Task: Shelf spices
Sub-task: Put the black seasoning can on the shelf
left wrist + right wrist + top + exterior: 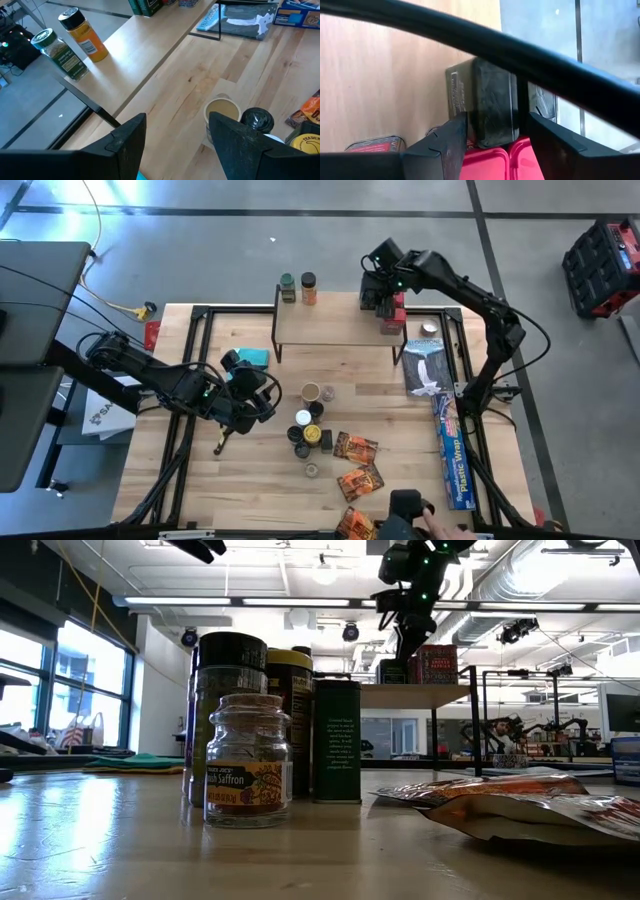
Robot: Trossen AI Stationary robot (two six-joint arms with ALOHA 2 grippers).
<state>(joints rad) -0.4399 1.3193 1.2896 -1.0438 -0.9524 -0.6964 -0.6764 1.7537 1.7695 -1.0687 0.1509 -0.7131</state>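
Right gripper (pixel 385 298) over the shelf's (pixel 335 326) right end, fingers spread around a dark tin (pixel 492 102), nothing held; lift straight, clear of the red boxes (pixel 393 318); left gripper (pixel 262 395) open, empty, before the shelf.

Bright, even light overhead; the surface (pixel 250 480) reads clean with soft, short shadows. Down low, ceiling strip lights (pixel 290 602) blaze and big windows (pixel 60 680) at the left throw a pale sheen across the near left corner, blurred up close. The saffron jar (pixel 247 762) is sharp. The right wrist view is dim and soft.
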